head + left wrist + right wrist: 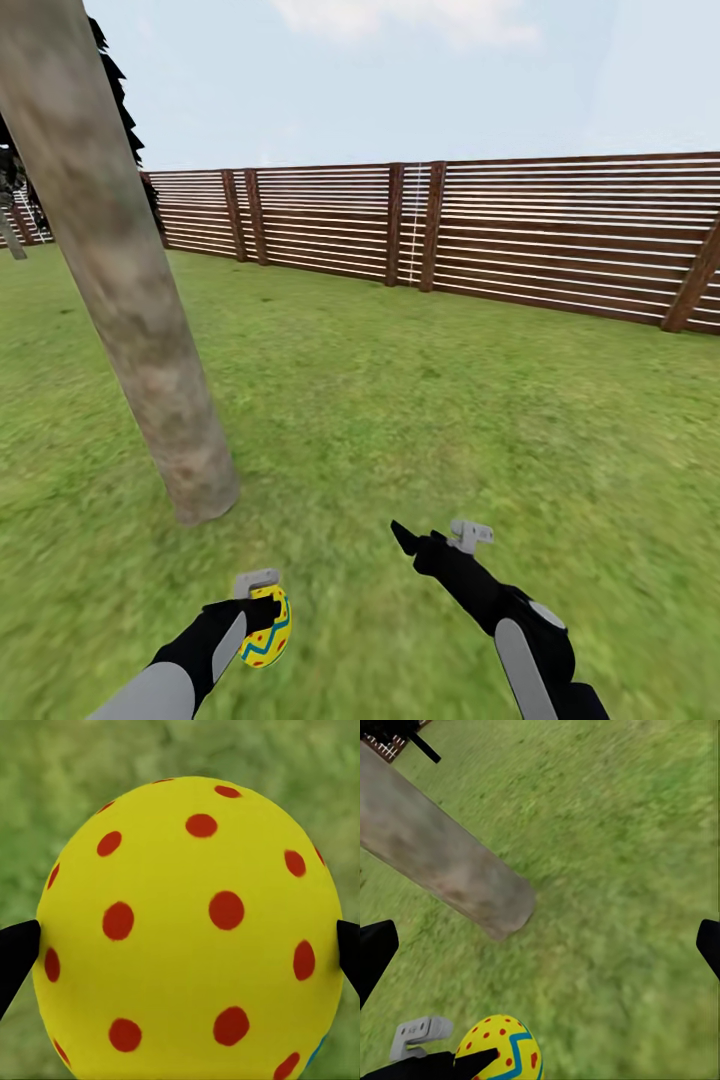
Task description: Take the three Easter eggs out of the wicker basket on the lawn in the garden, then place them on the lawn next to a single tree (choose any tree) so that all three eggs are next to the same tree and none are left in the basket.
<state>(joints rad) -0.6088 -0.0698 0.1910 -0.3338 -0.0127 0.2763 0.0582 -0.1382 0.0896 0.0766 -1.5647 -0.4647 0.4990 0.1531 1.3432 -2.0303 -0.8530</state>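
My left gripper [262,618] is shut on one yellow Easter egg [268,628] with blue zigzag bands and red dots, held low over the lawn [450,420]. In the left wrist view the egg [187,907] sits between the two black fingertips [15,952]. The tree's bare grey-brown trunk [130,300] leans up at the left, its base a short way ahead and left of the egg. In the right wrist view the trunk [442,862] and the held egg [502,1050] both show. My right gripper [420,545] hovers open and empty over grass to the egg's right. The wicker basket is out of view.
A brown slatted wooden fence [550,230] runs across the back of the garden. Dark narrow trees [112,75] stand behind the trunk at the far left. Open grass stretches ahead and to the right of both arms.
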